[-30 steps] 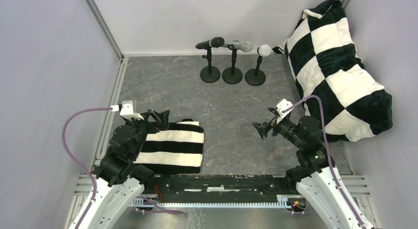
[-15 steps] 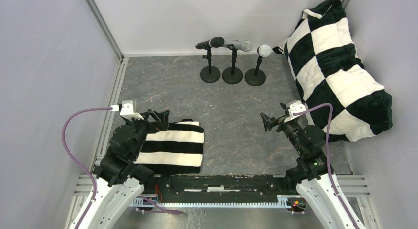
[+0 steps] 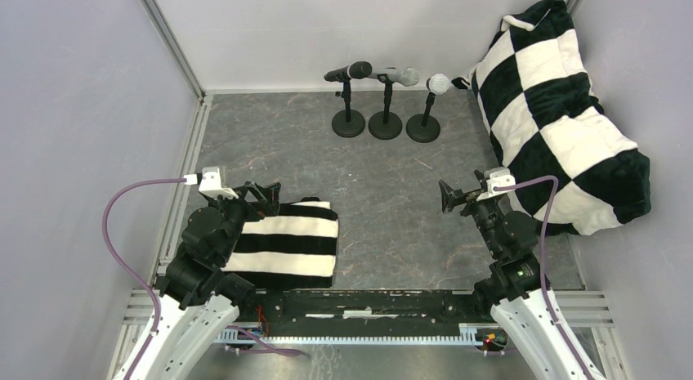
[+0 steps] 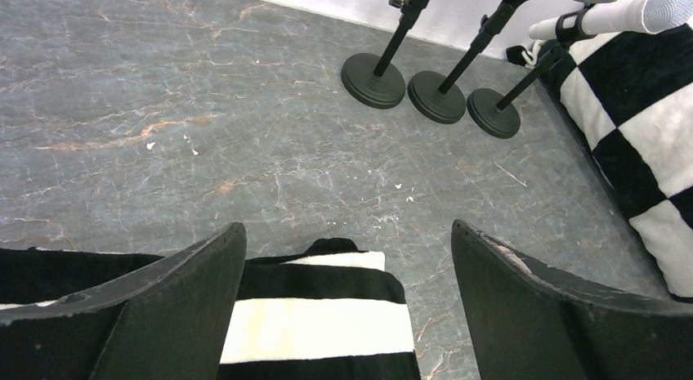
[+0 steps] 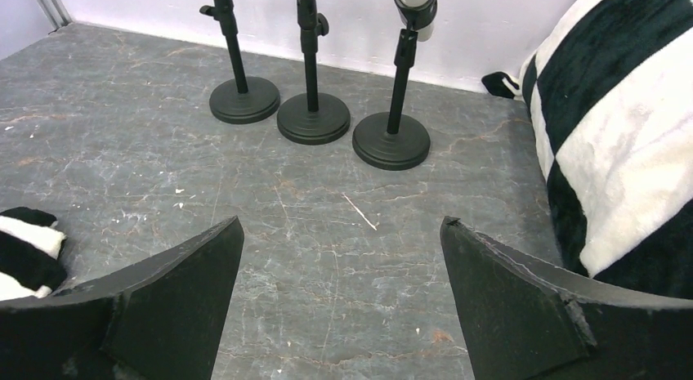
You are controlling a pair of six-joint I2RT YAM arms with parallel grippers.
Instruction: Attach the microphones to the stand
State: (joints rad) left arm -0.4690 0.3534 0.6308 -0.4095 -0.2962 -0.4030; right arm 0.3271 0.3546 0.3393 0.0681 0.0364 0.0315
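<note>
While the left gripper and right gripper stand spread and empty, the black microphone, silver-grey microphone and white microphone rest on the stands at upper centre of the overhead view.
Each microphone sits tilted atop a round-based stand, with the bases side by side near the checkered cushion at upper right. The left gripper hangs over the striped cloth at lower left, and the right gripper hangs over bare table at right centre. Both wrist views cut the microphones off at the top edge. The right wrist view shows only the white handle's lower end, and clip seating is too small to judge.
</note>
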